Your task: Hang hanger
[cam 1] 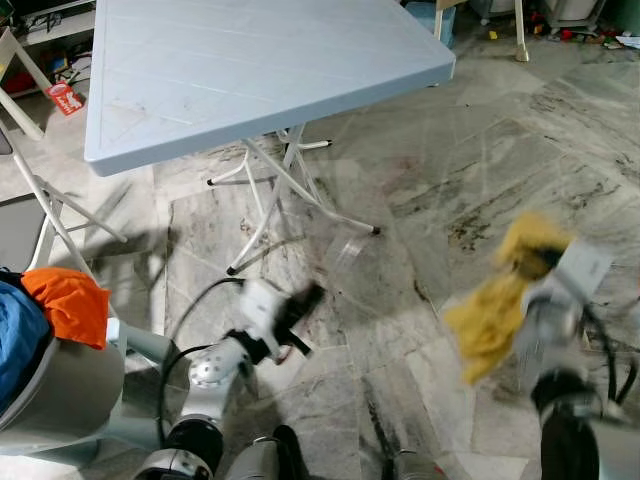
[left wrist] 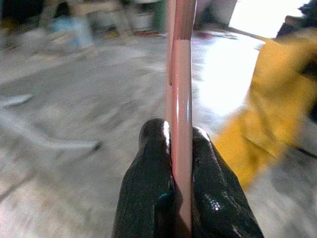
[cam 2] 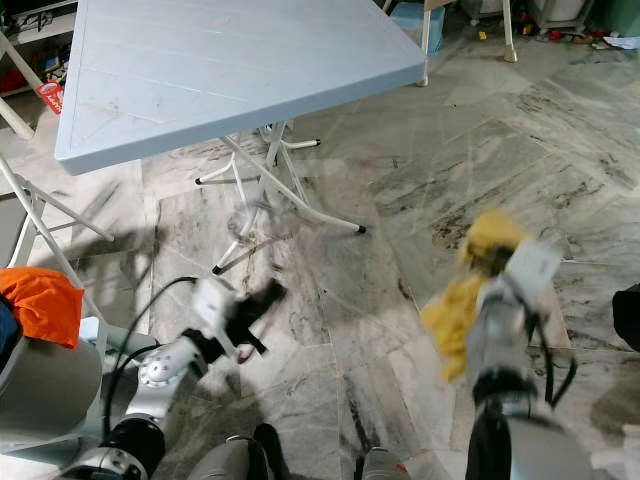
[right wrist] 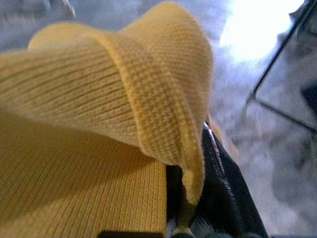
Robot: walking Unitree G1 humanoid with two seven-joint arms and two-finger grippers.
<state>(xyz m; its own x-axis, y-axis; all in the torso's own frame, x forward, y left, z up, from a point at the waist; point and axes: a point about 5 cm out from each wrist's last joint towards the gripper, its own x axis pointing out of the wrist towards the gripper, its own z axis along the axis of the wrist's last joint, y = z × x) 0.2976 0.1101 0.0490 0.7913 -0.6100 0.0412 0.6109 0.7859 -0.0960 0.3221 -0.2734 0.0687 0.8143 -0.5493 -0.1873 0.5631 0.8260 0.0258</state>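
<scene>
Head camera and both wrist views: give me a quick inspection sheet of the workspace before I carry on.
Surface: grey marble floor; pale blue folding table ahead, bare on top.
Job's things: pink hanger pinched edge-on in the left tool; yellow knit garment held by the right tool.
Clutter: orange cloth and blue cloth piled in a grey bin on the robot's left; small items along the far wall, blurred.
Grippers: left tool shut on the hanger, raised over the floor; right tool raised, wrapped in the garment.
Cables: black cable looping by the left arm.
Surroundings: white chair frame at left.
</scene>
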